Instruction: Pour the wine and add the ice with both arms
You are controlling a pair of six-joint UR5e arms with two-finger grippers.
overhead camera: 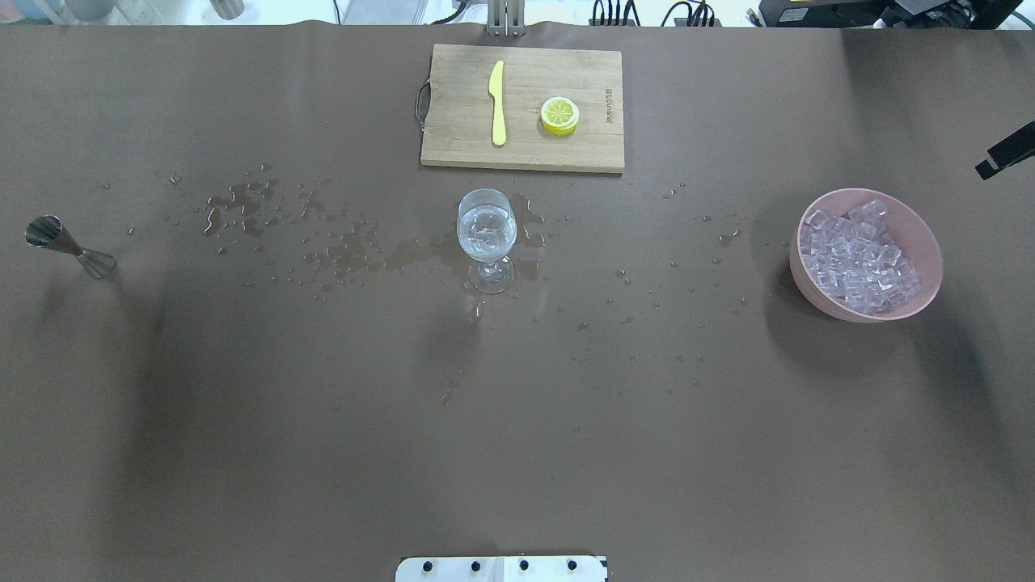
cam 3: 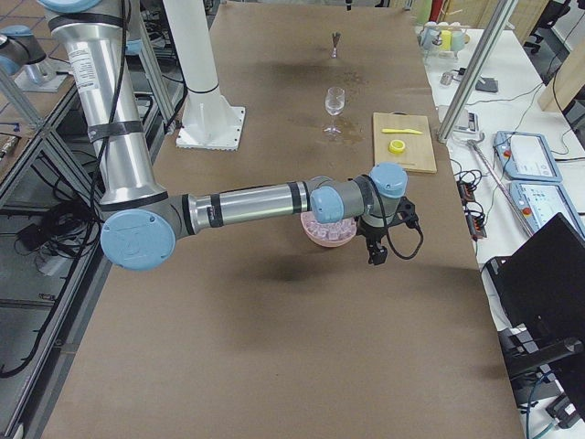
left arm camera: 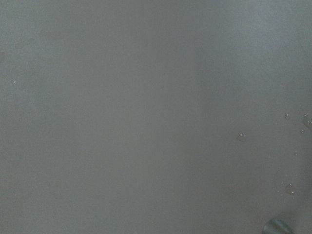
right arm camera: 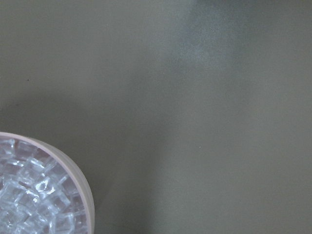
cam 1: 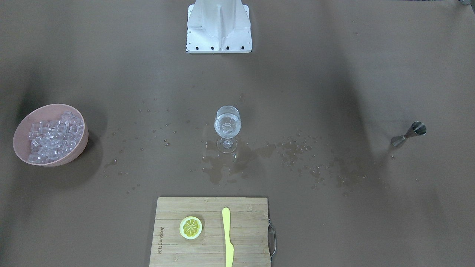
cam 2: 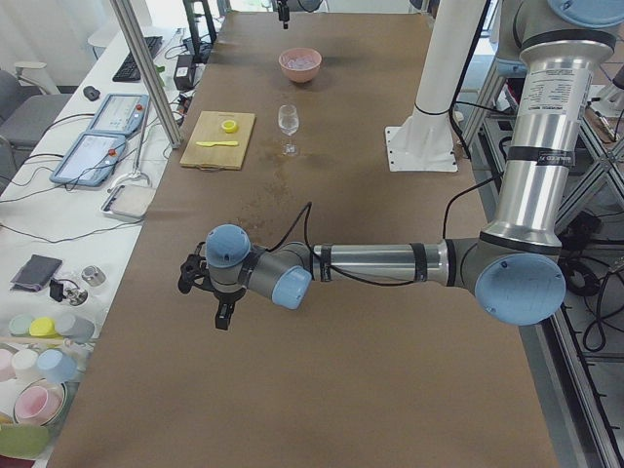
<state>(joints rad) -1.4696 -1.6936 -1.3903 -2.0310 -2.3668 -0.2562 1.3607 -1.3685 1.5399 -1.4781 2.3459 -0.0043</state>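
Note:
A stemmed glass (cam 1: 227, 128) (overhead camera: 486, 234) stands at the table's middle, holding the clear wine (cam 1: 227, 124) and a few cubes. The ice (cam 1: 52, 137) (overhead camera: 861, 259) (right arm camera: 24, 195) fills a pink bowl (cam 1: 48, 106) (overhead camera: 808, 287). My right gripper (cam 3: 373, 256) hangs just past the bowl on the operators' side. Only a black piece of it (overhead camera: 1005, 152) shows in the overhead view, so I cannot tell its jaws. My left gripper (cam 2: 221, 320) hovers low over the table's left end, with its jaw state unclear.
A steel jigger (cam 1: 408, 134) (overhead camera: 69, 246) stands upright at the robot's left. The wooden board (cam 1: 211, 244) (overhead camera: 521, 149) carries a lemon slice (cam 1: 191, 227) and a yellow knife (cam 1: 228, 237). Spilled drops and wet patches (cam 1: 230, 163) surround the glass. A white pedestal (cam 1: 219, 27) stands behind.

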